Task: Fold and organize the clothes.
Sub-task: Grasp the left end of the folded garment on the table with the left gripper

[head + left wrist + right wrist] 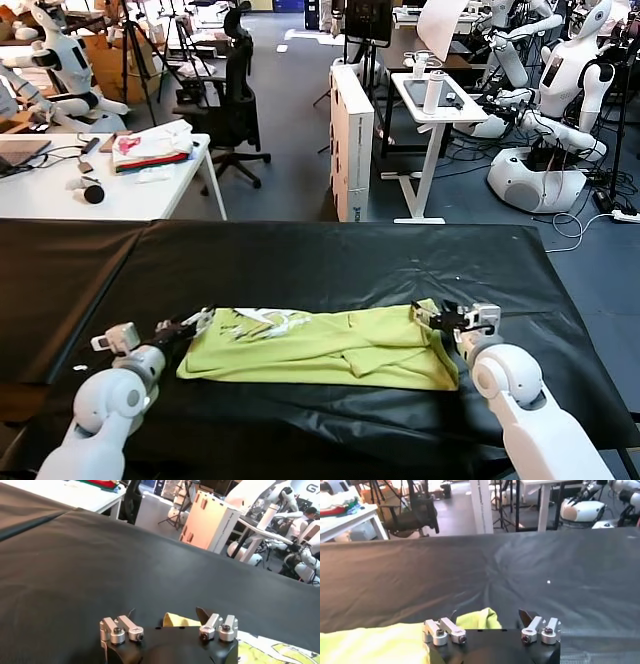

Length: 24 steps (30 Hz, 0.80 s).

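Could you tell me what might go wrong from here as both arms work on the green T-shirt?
The T-shirt lies crumpled in a long band, so another fold could lock in the wrinkles. The left claw and right claw sit at opposite ends; uneven pulling might skew the fold. The thin fabric could drag on the black table cover.

Both arms were glossy white with rounded joints; the left gripper and right gripper were black with silver screwed brackets
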Tool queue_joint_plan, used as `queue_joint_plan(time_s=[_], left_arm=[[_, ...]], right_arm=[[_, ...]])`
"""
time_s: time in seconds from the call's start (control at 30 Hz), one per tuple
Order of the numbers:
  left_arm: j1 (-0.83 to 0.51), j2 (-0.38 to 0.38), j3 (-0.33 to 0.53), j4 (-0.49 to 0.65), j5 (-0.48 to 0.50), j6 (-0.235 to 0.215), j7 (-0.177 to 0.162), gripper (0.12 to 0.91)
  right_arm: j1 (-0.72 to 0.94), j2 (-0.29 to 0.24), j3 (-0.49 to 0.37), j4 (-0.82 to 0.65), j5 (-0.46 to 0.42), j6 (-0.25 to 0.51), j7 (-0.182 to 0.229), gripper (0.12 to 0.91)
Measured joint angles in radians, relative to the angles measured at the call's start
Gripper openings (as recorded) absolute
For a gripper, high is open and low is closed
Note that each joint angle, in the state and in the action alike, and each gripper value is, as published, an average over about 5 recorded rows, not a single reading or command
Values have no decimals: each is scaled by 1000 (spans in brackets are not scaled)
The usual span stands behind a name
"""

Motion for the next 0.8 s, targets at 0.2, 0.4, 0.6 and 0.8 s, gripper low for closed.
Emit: queue_joint_plan(time_s=[0.2,0.4,0.6,0.8], left_arm=[[4,-6,4,-4,2,2,3,514],[13,-8,2,-17,3,1,9,239],[21,-5,-15,-22,4,-7,10,148],[23,1,-27,-18,3,-13,11,147]], right_arm=[[-4,7,1,-3,-4,4,-1,328],[-6,19,3,-10,-7,22,5,150],[-18,37,12,-14,-8,56,28,147],[-22,46,16,-19,-8,72,35,147]])
